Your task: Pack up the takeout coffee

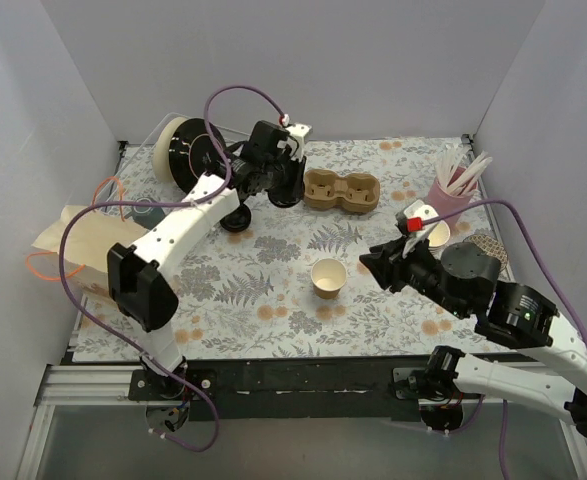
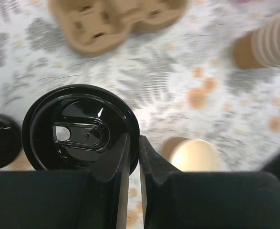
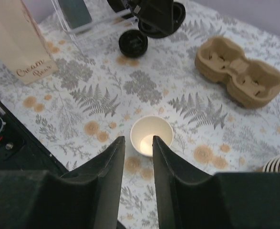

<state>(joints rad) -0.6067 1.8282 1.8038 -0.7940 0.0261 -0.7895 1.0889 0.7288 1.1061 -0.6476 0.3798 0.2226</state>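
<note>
The kraft-brown paper cup (image 1: pixel 329 277) stands open, with no lid on, in the middle of the table; it also shows in the right wrist view (image 3: pixel 151 136) and the left wrist view (image 2: pixel 192 155). My left gripper (image 1: pixel 285 180) (image 2: pixel 134 143) is shut on the rim of a round black lid (image 2: pixel 80 129), held above the table left of the cardboard cup carrier (image 1: pixel 343 190). My right gripper (image 1: pixel 373 262) (image 3: pixel 139 139) is open and empty, just right of the cup, jaws pointing at it.
A second black lid (image 1: pixel 236 220) (image 3: pixel 133 43) lies on the table. A pink cup of straws (image 1: pixel 451 195) and a stack of paper cups (image 1: pixel 435 232) stand at the right. A paper bag (image 1: pixel 73 240) lies at the left; a spool (image 1: pixel 188 150) stands behind.
</note>
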